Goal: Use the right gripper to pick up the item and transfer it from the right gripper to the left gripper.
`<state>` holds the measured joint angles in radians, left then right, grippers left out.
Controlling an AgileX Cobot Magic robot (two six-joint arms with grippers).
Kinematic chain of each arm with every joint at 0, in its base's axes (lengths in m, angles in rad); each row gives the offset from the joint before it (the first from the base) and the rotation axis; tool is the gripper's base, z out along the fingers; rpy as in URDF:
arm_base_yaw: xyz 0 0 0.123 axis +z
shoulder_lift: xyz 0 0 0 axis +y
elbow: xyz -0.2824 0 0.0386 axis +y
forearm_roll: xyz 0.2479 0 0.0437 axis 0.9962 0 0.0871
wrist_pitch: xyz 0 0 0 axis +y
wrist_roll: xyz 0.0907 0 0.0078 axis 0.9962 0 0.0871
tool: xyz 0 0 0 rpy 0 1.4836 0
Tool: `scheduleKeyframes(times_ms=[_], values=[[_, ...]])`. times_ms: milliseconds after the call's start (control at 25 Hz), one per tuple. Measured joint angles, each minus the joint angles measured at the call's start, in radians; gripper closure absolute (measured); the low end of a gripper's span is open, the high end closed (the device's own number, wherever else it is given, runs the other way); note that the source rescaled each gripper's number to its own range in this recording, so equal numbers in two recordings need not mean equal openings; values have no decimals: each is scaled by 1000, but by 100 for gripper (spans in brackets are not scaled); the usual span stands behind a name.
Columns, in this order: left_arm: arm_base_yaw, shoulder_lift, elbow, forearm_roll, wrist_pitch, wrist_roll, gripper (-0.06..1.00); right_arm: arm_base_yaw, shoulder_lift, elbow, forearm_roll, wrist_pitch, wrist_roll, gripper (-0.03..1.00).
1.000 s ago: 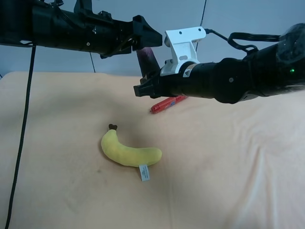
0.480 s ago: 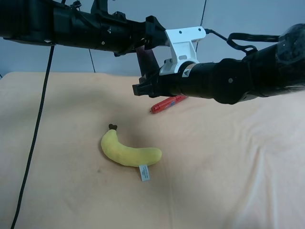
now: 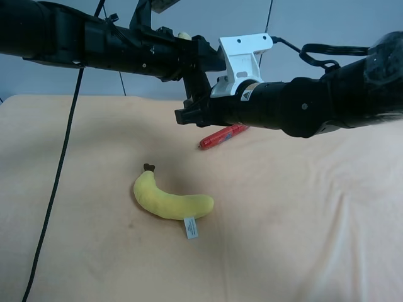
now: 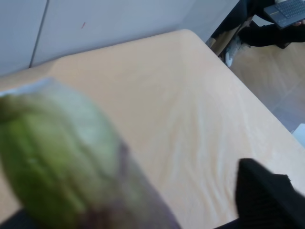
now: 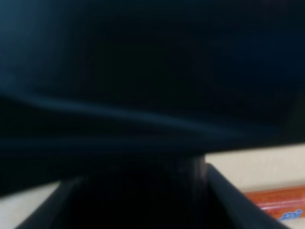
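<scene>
- Over the last second the arm at the exterior high view's left slid in toward the other arm, and its gripper, the left gripper (image 3: 204, 60), ended up right over the spot where the item was held up in the air.
- The item (image 4: 57, 157) filled the lower left of the left wrist view, green on one part and purplish on the other, blurry and very close. From the high camera it was almost completely hidden behind that arm.
- The right gripper (image 3: 189, 112) hadn't budged. It hung above the red pen (image 3: 221, 135), and its jaws looked closed on the item, though the right wrist view was mostly dark.
- Couldn't tell whether the left jaws were wide or narrow.
- My read: pickup done, handover about to happen, no transfer yet.
- The plush banana (image 3: 169, 200) lay untouched on the table.
</scene>
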<state>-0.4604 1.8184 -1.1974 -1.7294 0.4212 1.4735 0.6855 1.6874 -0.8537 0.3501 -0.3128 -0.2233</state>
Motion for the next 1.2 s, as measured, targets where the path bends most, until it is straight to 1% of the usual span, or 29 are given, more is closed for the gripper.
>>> scheduleKeyframes(times_ms=[80,240,1200], values=[[0,1,0,-1,0,0,60,0,0,0,0,0,0,97],[0,1,0,-3,-2,0,94,0,0,0,0,2,0,97],[1,1,0,-3,4,-1,94,0,0,0,0,1,0,97]])
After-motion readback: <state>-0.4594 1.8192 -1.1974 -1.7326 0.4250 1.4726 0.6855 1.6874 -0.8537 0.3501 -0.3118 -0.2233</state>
